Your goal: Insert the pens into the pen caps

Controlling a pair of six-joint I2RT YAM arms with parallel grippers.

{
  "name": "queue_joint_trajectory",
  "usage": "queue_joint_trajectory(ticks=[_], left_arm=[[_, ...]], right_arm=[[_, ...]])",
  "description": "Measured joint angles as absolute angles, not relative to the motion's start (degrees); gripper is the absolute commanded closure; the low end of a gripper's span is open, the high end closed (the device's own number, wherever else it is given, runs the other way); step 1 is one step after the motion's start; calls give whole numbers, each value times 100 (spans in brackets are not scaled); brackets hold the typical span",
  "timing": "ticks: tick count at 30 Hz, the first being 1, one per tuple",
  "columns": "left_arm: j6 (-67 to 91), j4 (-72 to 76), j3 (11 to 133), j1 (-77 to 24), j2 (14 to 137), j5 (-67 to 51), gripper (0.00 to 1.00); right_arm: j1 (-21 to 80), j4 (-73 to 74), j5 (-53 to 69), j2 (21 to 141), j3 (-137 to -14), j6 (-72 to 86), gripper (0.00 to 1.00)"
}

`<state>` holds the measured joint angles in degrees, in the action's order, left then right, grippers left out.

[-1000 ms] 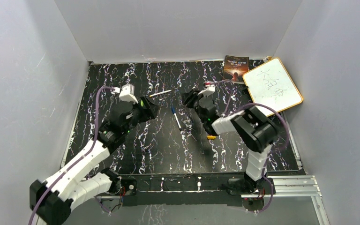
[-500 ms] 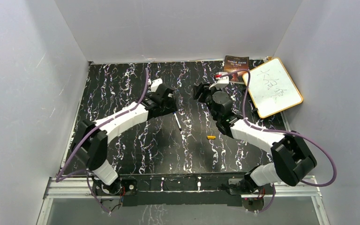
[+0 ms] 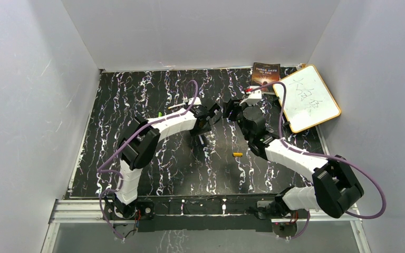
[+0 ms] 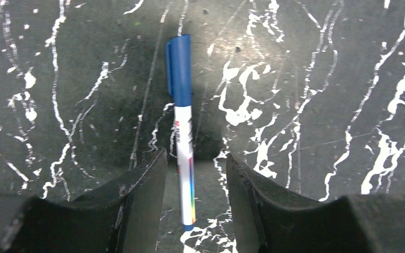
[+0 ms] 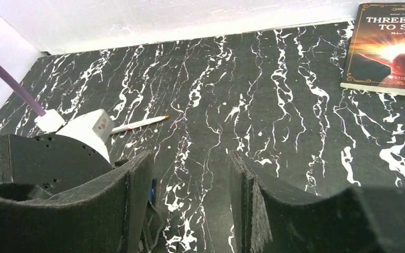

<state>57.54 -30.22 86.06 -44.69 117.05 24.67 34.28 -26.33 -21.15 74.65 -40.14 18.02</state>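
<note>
A blue-capped white pen [image 4: 184,158] lies flat; an orange cap [image 3: 237,154] lies well apart.

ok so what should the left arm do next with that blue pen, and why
Probably close the left gripper on the blue pen. Its fingers straddle the white barrel with a gap on each side, and the pen lies flat on the table, in line with them. The right gripper is open and empty, free for the orange cap.

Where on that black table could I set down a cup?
Bare: the table's far-left corner, between wall and white pen, and the near strip left of the orange cap. Crowded: the middle, arms over the blue pen; far right, book and whiteboard.
</note>
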Motion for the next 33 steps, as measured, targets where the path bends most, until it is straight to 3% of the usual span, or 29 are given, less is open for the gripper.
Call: queue_joint_trajectory(ticks=[5, 11, 27, 33], left_arm=[[5857, -3216, 8602, -4456, 11714, 2571, 57], [5854, -3269, 8552, -4442, 11714, 2591, 65], [4995, -3470, 8849, -4445, 12049, 2727, 100], [4445, -3404, 8726, -4372, 11983, 2801, 100]], right_arm=[[3317, -2582, -2117, 7284, -3830, 1802, 48], [3175, -2510, -2084, 7275, -3758, 1813, 48], [3133, -2502, -1927, 7277, -3758, 1809, 48], [3100, -2504, -1911, 7277, -3758, 1811, 48]])
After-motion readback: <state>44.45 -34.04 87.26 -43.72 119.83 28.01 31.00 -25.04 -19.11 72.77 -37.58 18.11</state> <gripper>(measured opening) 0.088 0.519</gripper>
